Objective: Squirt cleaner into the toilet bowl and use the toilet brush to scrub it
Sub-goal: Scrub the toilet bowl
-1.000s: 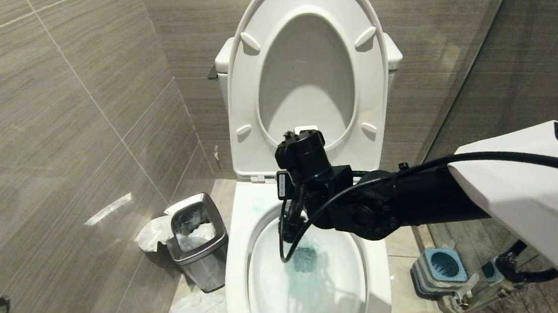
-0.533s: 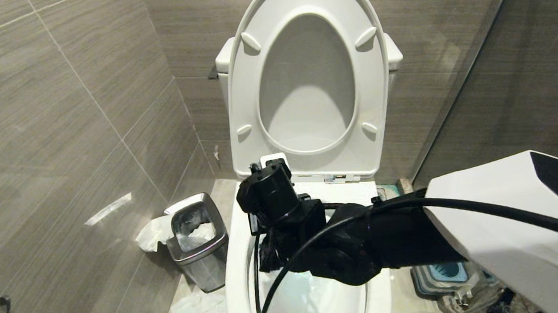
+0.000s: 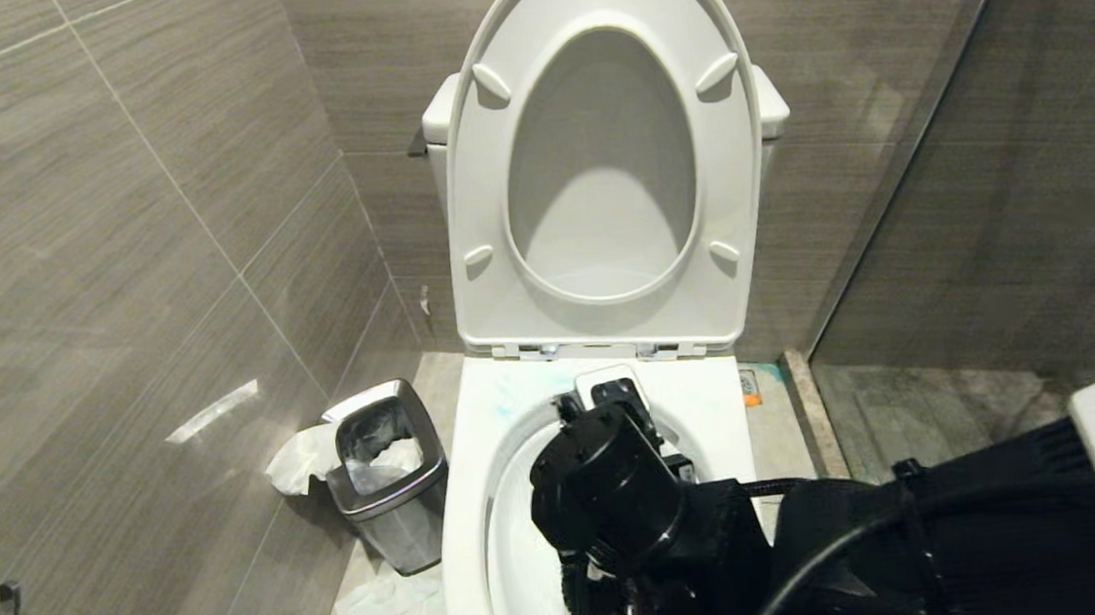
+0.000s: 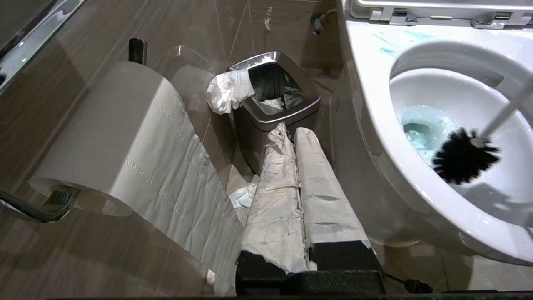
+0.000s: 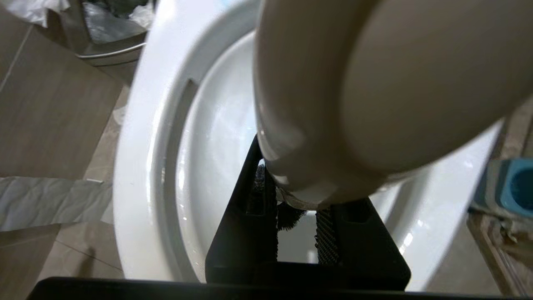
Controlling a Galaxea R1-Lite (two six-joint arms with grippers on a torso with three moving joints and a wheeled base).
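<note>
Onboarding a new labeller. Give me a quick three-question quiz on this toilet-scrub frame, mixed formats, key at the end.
1. True or false: the toilet seat is lowered onto the toilet bowl.
2. Multiple choice: the black bristle head of the toilet brush is (A) in its holder, (B) inside the bowl, near the tinted water, (C) in the steel waste bin.
3. Fill in: the right gripper is shut on the brush's ____.

Key: 1 false, the seat stands raised. 2 B. 3 handle; the left gripper is shut, parked beside the bin, holding nothing.
</note>
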